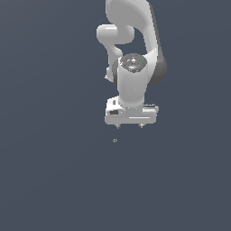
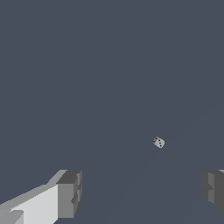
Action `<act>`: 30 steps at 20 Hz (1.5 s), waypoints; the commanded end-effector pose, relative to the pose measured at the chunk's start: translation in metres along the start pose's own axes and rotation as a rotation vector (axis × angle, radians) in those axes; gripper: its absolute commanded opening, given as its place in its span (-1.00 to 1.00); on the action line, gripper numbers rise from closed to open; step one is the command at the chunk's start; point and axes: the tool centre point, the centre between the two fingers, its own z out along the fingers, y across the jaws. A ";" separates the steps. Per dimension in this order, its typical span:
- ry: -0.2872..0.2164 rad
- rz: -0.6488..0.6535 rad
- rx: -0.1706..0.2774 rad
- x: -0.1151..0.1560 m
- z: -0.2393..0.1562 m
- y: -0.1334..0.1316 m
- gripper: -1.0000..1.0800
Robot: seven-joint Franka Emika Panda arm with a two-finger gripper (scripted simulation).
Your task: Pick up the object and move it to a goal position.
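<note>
Plain dark-grey backdrop w/ arm bent downward, tool (image 1: 129,126) spread wide, above object (image 1: 114,140), not touching.

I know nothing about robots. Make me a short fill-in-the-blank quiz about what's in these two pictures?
1. The gripper has its fingers spread ____.
2. The gripper is holding ____.
3. The pale speck is far ____ than the fingers.
4. The robot arm is coloured ____.

Missing words: apart; nothing; smaller; white
</note>
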 end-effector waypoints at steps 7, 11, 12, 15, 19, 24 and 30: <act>-0.013 0.196 -0.015 -0.002 0.039 0.023 0.92; -0.018 0.320 -0.029 -0.004 0.063 0.039 0.92; -0.019 0.348 -0.033 -0.005 0.069 0.042 0.92; -0.020 0.421 -0.044 -0.007 0.083 0.052 0.92; -0.021 0.494 -0.055 -0.010 0.097 0.062 0.92; -0.021 0.547 -0.065 -0.012 0.107 0.069 0.92; -0.021 0.556 -0.066 -0.013 0.109 0.071 0.92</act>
